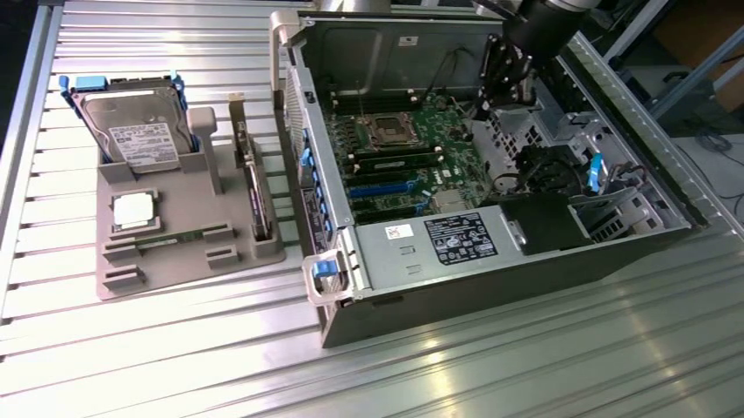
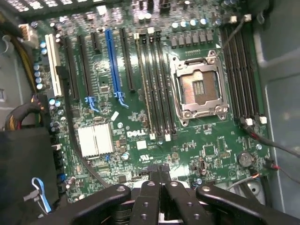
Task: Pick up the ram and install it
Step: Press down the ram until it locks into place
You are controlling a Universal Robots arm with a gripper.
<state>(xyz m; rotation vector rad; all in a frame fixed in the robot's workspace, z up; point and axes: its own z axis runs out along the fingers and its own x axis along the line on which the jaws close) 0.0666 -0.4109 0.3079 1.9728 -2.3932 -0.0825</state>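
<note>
The ram (image 1: 174, 237) is a thin green stick lying flat in a slot of the grey holder tray (image 1: 139, 287), on the exterior view's left. My gripper (image 1: 506, 91) hangs inside the open computer case (image 1: 465, 261), far from the ram, over the far end of the motherboard (image 1: 402, 152). In the wrist view its black fingers (image 2: 159, 168) are pressed together with nothing between them, above the green motherboard (image 2: 140, 140). Long dark memory slots (image 2: 157, 84) run beside the empty processor socket (image 2: 199, 86).
The tray also holds a hard drive (image 1: 139, 131) upright in a blue frame, a square silver processor (image 1: 134, 211) and an expansion card (image 1: 253, 187) standing on edge. Cables (image 2: 272, 140) and a silver-grey power supply box (image 1: 541, 222) crowd the case by the board.
</note>
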